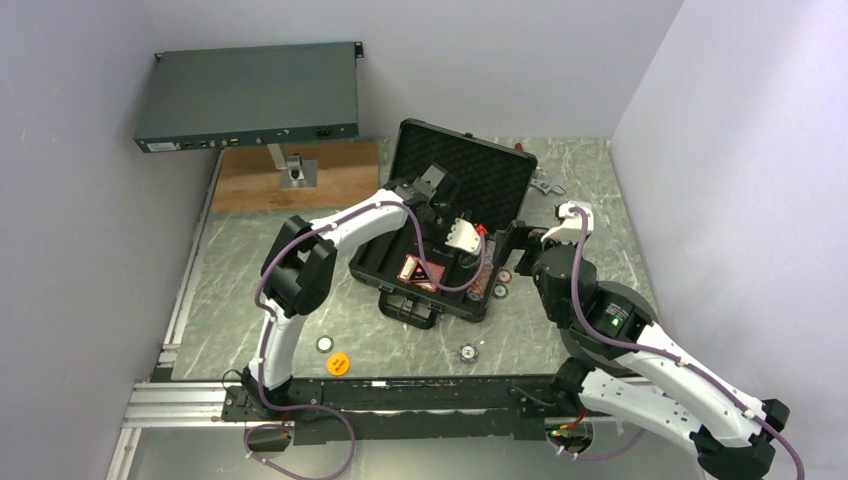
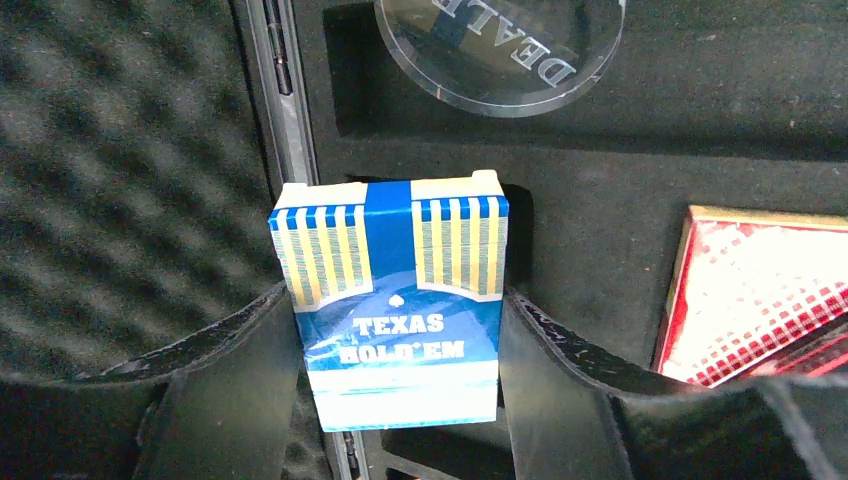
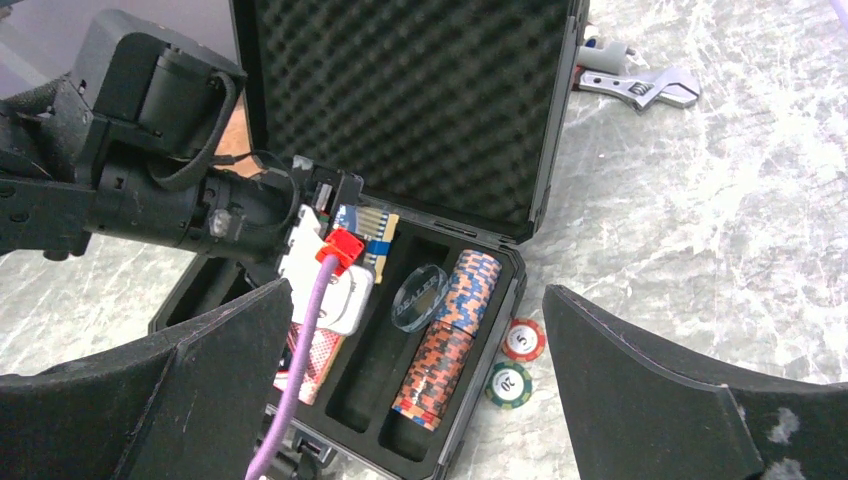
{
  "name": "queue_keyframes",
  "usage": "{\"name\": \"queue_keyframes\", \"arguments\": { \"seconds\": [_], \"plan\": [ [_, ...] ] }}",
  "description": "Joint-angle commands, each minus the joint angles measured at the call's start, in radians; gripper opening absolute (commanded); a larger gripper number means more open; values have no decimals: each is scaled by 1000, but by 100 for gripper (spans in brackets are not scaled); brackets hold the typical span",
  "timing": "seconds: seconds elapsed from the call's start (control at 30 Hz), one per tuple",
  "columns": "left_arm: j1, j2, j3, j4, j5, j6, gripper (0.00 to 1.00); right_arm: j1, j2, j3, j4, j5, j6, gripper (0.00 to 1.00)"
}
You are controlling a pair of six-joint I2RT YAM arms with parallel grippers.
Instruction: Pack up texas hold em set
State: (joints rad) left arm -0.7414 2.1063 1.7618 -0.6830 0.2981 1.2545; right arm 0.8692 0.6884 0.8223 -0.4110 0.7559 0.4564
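Blue card deck [image 2: 395, 320] is clamped in left jaws; right jaws gape wide.

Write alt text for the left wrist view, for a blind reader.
The left gripper clamps a blue Texas Hold'em card deck between its fingers, over the black foam-lined case. A clear dealer button sits in a recess beyond it, and a red card deck lies at the right.
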Motion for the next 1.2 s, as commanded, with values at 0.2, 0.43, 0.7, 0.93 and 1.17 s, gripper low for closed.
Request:
{"name": "queue_keyframes", "arguments": {
  "seconds": [0.2,0.43,0.7,0.93,1.17],
  "plan": [
    [-31,15,21,-83,-18,-40,0,-1,-14,10,10,-7,9,99],
    [-32,20,24,-107,-117,-25,0,-1,-14,16,3,-23,17,99],
    [-32,-5,5,-106,-121,-18,9,-2,-13,15,5,-25,18,99],
    [-30,-63,-101,32,-181,-18,99,-1,0,16,5,-29,24,99],
    [-29,-113,-102,41,-183,-23,100,-1,6,17,8,-33,25,99]
  ]
}}
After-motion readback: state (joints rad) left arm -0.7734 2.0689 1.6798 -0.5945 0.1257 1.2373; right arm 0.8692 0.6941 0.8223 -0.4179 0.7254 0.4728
